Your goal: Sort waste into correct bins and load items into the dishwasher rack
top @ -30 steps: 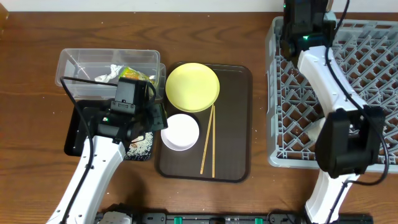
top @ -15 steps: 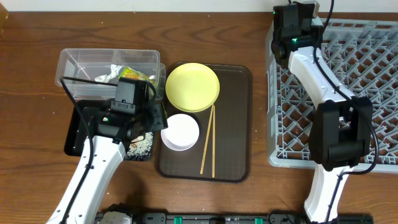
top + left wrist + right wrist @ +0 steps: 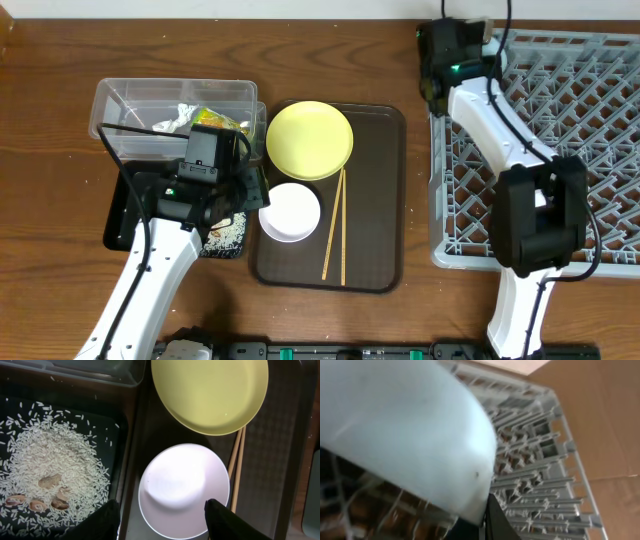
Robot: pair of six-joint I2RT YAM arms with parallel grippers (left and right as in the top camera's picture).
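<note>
My left gripper (image 3: 256,196) (image 3: 165,522) is open, its two fingers in the air near the pinkish-white bowl (image 3: 290,211) (image 3: 184,487) on the brown tray. The yellow plate (image 3: 309,139) (image 3: 210,392) and the chopsticks (image 3: 333,225) (image 3: 236,467) lie beside it. My right gripper (image 3: 441,60) (image 3: 482,520) is shut on the rim of the light blue bowl (image 3: 405,425), at the far left corner of the grey dishwasher rack (image 3: 580,150) (image 3: 535,480). The wrapper (image 3: 222,118) and the tissue (image 3: 175,118) lie in the clear tub (image 3: 130,100). The rice scraps (image 3: 228,232) (image 3: 55,470) lie in the black tray (image 3: 118,225). The small white cup is out of view.
The brown serving tray (image 3: 375,200) lies between the bins and the rack. The clear tub's near edge overlaps the black tray. My left arm crosses over the black tray.
My right gripper has moved left along the rack's far edge to its left corner, with the light blue bowl in it. The left arm has not moved.
</note>
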